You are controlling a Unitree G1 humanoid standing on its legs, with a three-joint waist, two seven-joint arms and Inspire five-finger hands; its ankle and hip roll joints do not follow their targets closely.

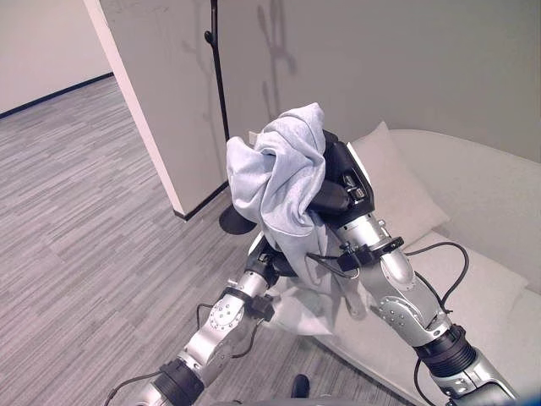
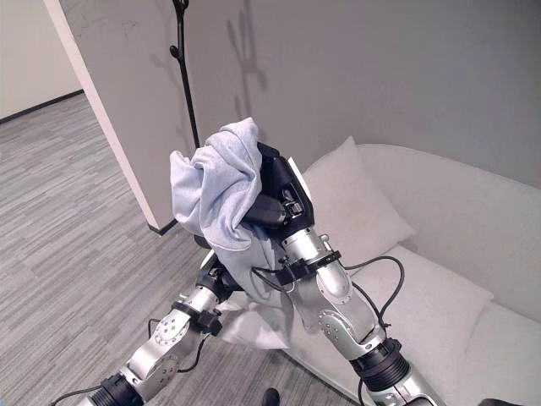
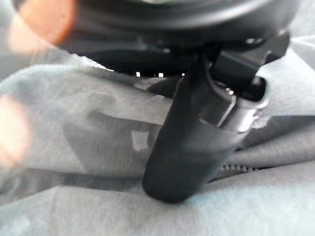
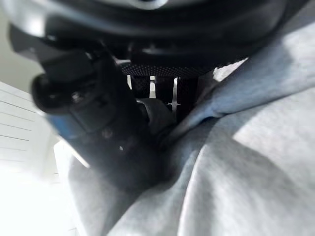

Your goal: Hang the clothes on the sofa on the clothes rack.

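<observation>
Right hand [image 1: 342,182] at frame centre, fingers curled into a bunched light-grey fabric garment [image 1: 283,173], held raised. Left hand [image 3: 192,142] lower down, thumb resting against the cloth. Black clothes-rack pole [image 1: 221,80] upper centre; white sofa [image 1: 473,220] at right.

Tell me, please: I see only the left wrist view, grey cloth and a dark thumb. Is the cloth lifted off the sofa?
Observer: Mostly. The right robot hand grips the cloth high above the sofa; its lower end hangs down.
Operator: Where is the rack?
Observer: The rack, a black pole, stands behind the cloth, by the wall.
Operator: And the left robot hand?
Observer: It is low, under the hanging cloth.
</observation>
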